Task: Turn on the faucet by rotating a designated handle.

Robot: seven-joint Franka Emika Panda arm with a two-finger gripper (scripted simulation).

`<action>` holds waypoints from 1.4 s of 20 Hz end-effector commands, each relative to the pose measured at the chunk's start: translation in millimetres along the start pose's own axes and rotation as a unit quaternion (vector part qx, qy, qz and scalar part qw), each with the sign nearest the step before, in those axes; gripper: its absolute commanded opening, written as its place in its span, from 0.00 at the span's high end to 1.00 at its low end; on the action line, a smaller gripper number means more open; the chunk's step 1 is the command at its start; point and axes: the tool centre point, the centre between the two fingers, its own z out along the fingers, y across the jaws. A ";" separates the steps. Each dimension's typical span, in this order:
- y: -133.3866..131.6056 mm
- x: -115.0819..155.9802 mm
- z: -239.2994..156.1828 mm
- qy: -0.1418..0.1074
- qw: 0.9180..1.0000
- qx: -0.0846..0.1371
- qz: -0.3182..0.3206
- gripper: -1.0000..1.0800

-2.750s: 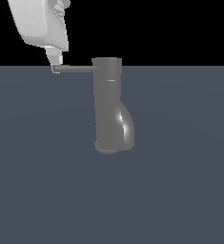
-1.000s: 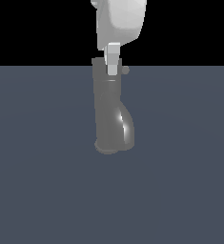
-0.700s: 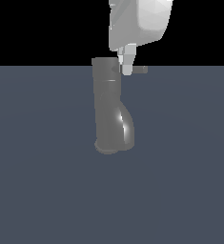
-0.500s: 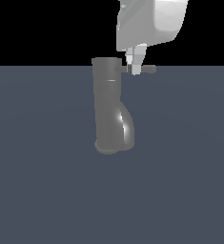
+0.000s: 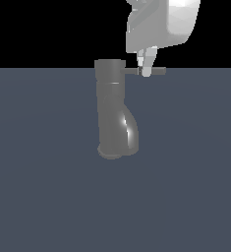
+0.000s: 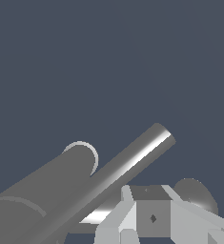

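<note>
- The handle [image 5: 158,71] is a thin straight rod sticking out level from the faucet's cap, toward the exterior view's right. I read it as stiff, smooth metal that will only swing about the cap, so it should take a sideways push without bending, though it may slip off a smooth finger.
- I'd press on it near the free end, away from the cap, for the most leverage (nearer the cap I expect it to turn harder).
- The faucet [image 5: 113,110] stands upright on the worktop [image 5: 38,172], a glossy dark column with a bulging spout end low down. It looks heavy and fixed, and I don't expect it to shift.
- The gripper [image 5: 146,69] hangs from above with its fingertips at the rod, about midway along it. I cannot tell whether the jaws are wide or narrow, or whether they clasp the rod or just bear against it.
- I can read no brand, label or writing anywhere.
</note>
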 end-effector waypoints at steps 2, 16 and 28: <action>-9.1 10.4 0.2 0.000 1.000 0.002 0.003 1.00; -37.7 42.3 0.1 0.000 1.000 0.002 0.008 1.00; -60.4 68.0 0.0 0.000 1.000 0.002 0.012 1.00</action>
